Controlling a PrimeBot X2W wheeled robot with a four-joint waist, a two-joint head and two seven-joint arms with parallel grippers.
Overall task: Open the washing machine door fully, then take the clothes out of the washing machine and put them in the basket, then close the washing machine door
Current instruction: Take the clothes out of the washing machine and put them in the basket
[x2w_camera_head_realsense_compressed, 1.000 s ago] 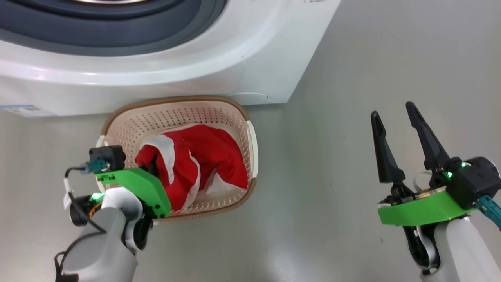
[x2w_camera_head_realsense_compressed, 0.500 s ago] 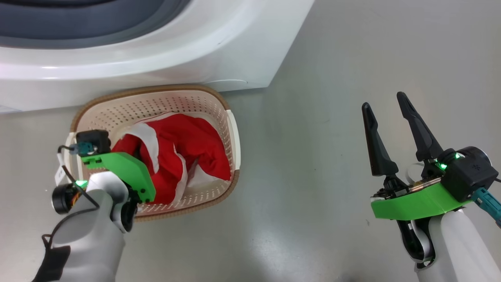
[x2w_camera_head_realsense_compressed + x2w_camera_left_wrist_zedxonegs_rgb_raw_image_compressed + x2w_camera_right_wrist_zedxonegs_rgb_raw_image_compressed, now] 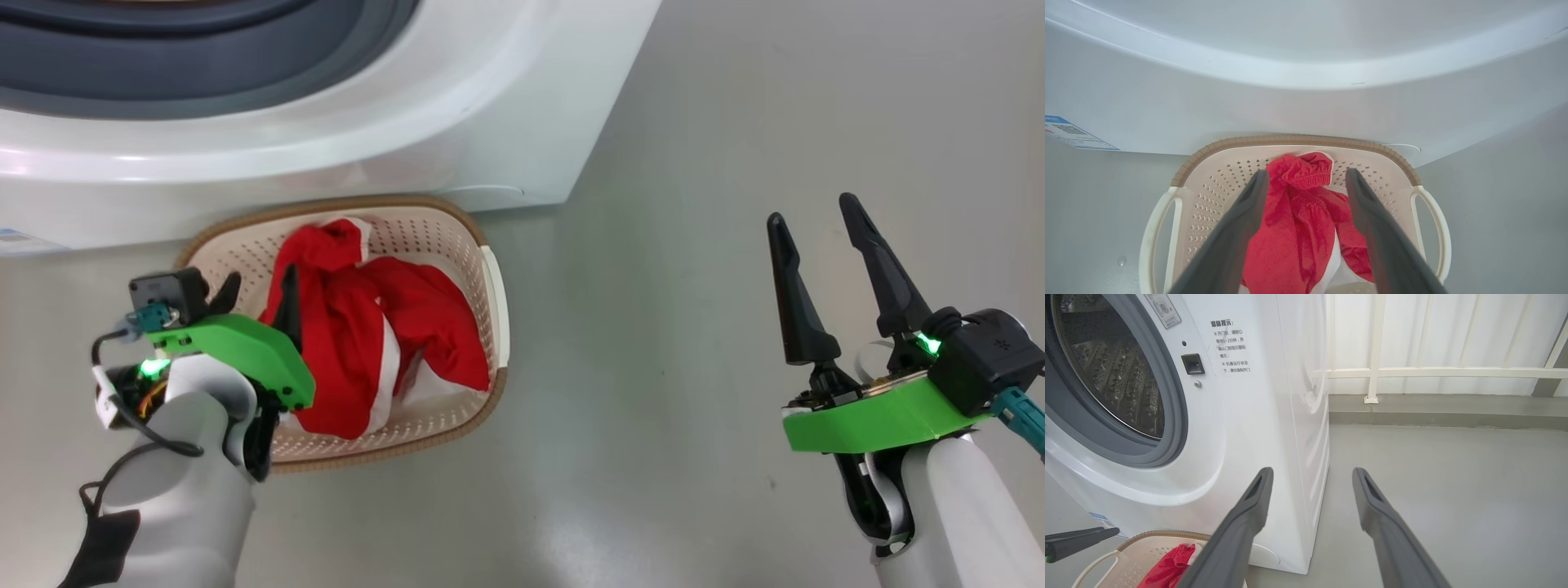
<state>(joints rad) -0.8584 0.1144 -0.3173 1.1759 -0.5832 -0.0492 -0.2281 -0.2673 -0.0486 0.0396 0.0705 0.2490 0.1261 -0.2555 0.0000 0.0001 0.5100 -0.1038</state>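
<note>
Your left gripper (image 3: 1306, 173) stood wide astride the clothes (image 3: 1290, 237) in the basket (image 3: 1298, 141); your right gripper (image 3: 812, 207) gaped empty.

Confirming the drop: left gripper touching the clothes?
Cannot tell. Left wrist view: clothes stand between the fingers of the open left gripper, overlapping one finger's edge; no plain gap or contact.

A smooth, pale grey floor (image 3: 694, 163) with a soft sheen. A big white washing machine (image 3: 326, 155) stands on it, with a small blue label (image 3: 1073, 134) low on its front. Just in front of the machine's base, a small cream basket (image 3: 424, 233) with perforated sides and a brown woven-look rim sits flat on the floor. Whether it touches the machine cannot be told. Beyond the machine's side, the floor reaches a low grey kerb (image 3: 1453, 412) carrying a white railing (image 3: 1372, 371).
</note>
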